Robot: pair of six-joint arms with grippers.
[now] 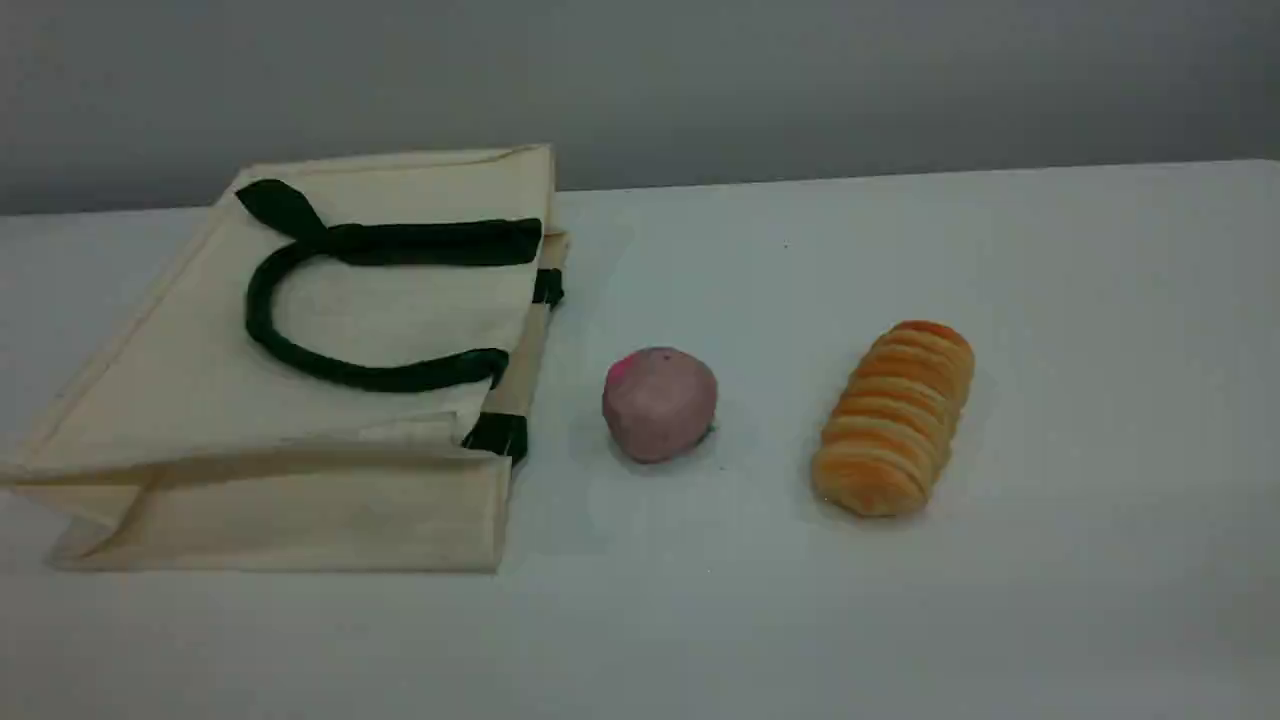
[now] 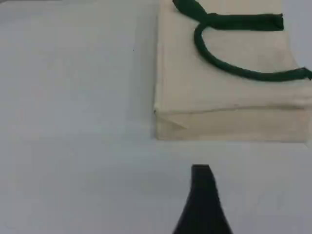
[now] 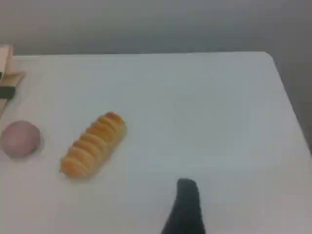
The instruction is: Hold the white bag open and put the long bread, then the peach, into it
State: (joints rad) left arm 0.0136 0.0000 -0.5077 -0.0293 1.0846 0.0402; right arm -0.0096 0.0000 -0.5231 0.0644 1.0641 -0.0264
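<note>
White bag [image 1: 200,400]: lying flat on worktop [image 1: 900,250], mouth facing peach [image 1: 659,403]; long bread [image 1: 893,418] lying beyond. Left hand [image 2: 201,195] and right hand [image 3: 186,204]: both hanging wide open, holding nothing. Advice: pinch upper handle [image 1: 300,355], lift gently.

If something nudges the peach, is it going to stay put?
Probably not. The peach looks nearly round, so it would likely roll. It sits free on the flat table, between bag and bread, which might stop it.
</note>
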